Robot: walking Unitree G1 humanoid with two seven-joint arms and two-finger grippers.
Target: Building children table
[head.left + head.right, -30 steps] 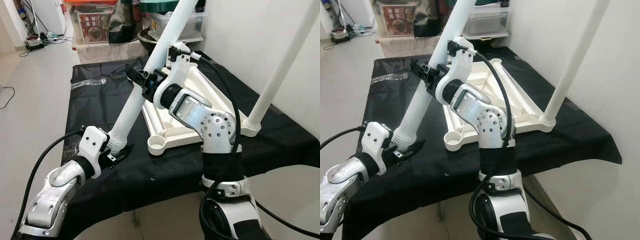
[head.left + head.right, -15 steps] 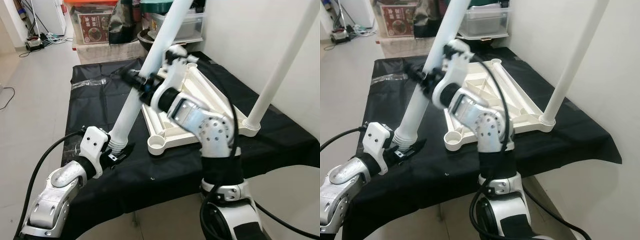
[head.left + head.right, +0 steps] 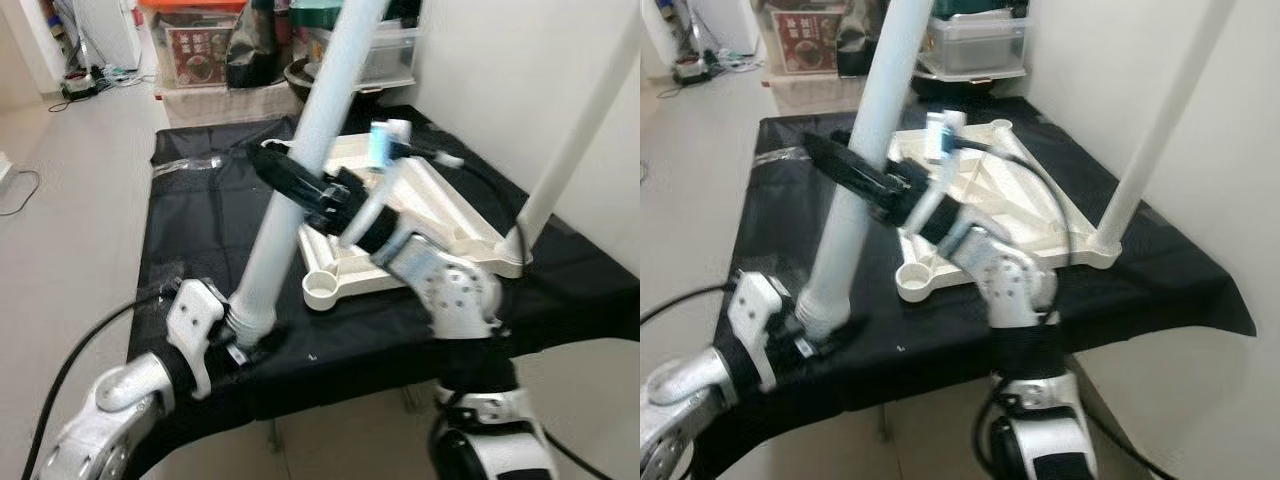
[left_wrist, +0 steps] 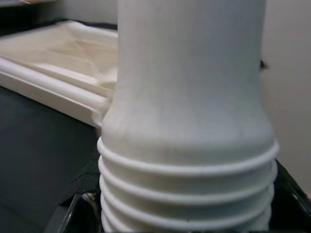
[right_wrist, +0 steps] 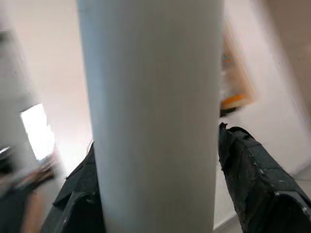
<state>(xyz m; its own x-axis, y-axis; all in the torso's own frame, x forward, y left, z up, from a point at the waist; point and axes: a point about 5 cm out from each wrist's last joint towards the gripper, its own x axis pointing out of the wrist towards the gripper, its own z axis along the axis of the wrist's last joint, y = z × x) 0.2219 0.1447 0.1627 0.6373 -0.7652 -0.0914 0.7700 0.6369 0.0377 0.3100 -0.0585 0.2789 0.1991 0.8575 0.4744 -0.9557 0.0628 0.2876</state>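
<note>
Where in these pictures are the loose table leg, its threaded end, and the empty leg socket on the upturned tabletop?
Loose table leg (image 3: 300, 165): left eye view, mid-shaft.
Threaded end (image 4: 187, 194): left wrist view, ridged rings.
Empty leg socket (image 3: 322, 289): left eye view, round rim at near corner.

We see a long white table leg leaning steeply, its ribbed threaded end low over the black cloth beside the upturned cream table top, in whose near right corner another white leg stands upright.
</note>
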